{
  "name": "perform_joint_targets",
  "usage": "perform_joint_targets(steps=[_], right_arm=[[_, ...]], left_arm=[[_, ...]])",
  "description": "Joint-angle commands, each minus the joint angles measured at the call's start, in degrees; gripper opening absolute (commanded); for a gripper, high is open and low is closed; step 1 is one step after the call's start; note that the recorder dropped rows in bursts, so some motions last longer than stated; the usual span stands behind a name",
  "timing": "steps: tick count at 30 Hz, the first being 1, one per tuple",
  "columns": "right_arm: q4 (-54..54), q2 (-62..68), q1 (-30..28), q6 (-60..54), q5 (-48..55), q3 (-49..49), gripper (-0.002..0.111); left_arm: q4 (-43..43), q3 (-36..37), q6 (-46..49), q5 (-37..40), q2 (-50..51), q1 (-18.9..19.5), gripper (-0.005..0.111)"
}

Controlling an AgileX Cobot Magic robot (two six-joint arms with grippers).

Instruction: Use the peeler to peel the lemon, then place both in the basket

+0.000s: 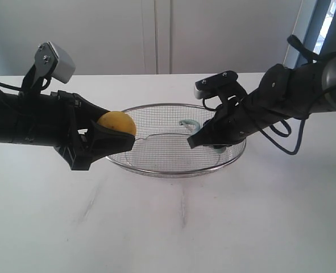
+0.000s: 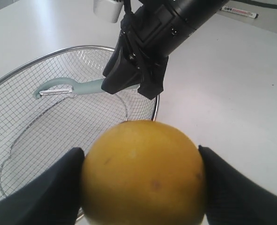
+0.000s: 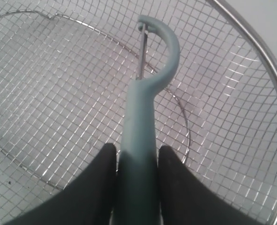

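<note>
Exterior view.
- Left gripper (image 1: 120, 134): black, reaching in from the left, fingers pinched on the lemon (image 1: 117, 123).
- Lemon: yellow, round, held clear of the white table (image 1: 156, 227), just at the left rim of the basket (image 1: 173, 173).
- Basket: wide, shallow, silver wire mesh, resting on the table between the two arms.
- Right gripper (image 1: 204, 136): black, reaching in from the right over the basket's right half, closed on the peeler (image 1: 189, 123).
- Peeler: pale teal, the handle's end showing below the gripper, the curved head past the fingertips, pointing toward the basket's middle.

Left wrist view.
- Lemon (image 2: 143, 173): filling the foreground, smooth skin with a few small dark flecks, no peeled patch on the side shown.
- Fingers (image 2: 49, 187): one dark pad pressed to each side of the fruit.
- Peeler (image 2: 63, 89): beyond the lemon, head and metal blade over the mesh, handle partly hidden by the right gripper (image 2: 133, 84).
- Basket (image 2: 35, 63): rim and mesh below and behind the lemon.

Right wrist view.
- Peeler (image 3: 140, 117): handle clamped between two dark fingers (image 3: 96, 187), head arched over the basket (image 3: 250, 37) mesh; contact with the mesh not discernible.
</note>
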Motion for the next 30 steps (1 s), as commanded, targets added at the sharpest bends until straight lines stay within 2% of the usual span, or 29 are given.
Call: perform_joint_targets(steps=[1, 6, 14, 19, 25, 28, 30], right_arm=[[0.0, 0.1, -0.1, -1.9, 0.8, 0.2, 0.0], [0.0, 0.1, -0.1, -1.9, 1.0, 0.2, 0.018], [0.0, 0.1, -0.1, -1.4, 1.3, 0.2, 0.037], [0.0, -1.5, -0.1, -1.3, 1.5, 0.1, 0.038], [0.0, -11.9, -0.1, -1.3, 6.7, -0.3, 0.036], [0.0, -16.4, -0.1, 1.0, 11.5, -0.3, 0.028], [-0.2, -19.3, -0.1, 4.7, 13.6, -0.3, 0.017]], left_arm=[[-2.0, 0.1, 0.0, 1.9, -0.2, -0.1, 0.0], [-2.0, 0.1, 0.0, 2.0, -0.2, -0.1, 0.0], [-2.0, 0.1, 0.0, 2.1, -0.2, -0.1, 0.0], [-2.0, 0.1, 0.1, 2.1, -0.2, -0.1, 0.0], [-2.0, 0.1, 0.1, 2.1, -0.2, -0.1, 0.0], [-2.0, 0.1, 0.0, 2.3, -0.2, -0.1, 0.0], [-2.0, 0.1, 0.0, 2.3, -0.2, -0.1, 0.0]])
